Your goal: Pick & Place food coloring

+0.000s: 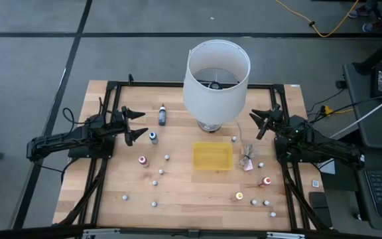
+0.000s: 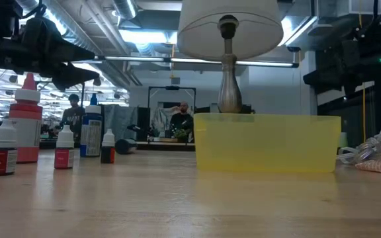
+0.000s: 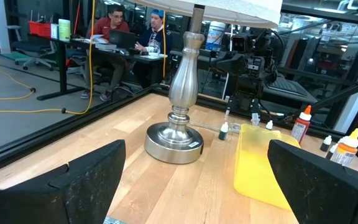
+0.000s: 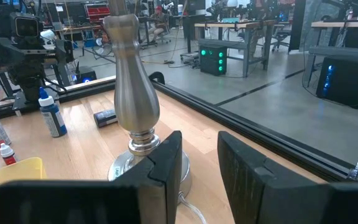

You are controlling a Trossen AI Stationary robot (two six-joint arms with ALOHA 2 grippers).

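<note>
Food coloring bottles (image 1: 154, 180) lay scattered across the tabletop (image 1: 178, 192) around the yellow tray (image 1: 211, 157); left pincer (image 1: 136, 124) at frame left and right pincer (image 1: 260, 121) at right hovered apart, holding nothing

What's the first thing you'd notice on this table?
The big lamp with its white shade, standing at the back middle of the wooden table, towers over everything else. Just in front of it lies a flat yellow tray, with tiny food coloring bottles scattered all around. The left tool and the right tool, both open, wait on either side of the lamp.
</note>
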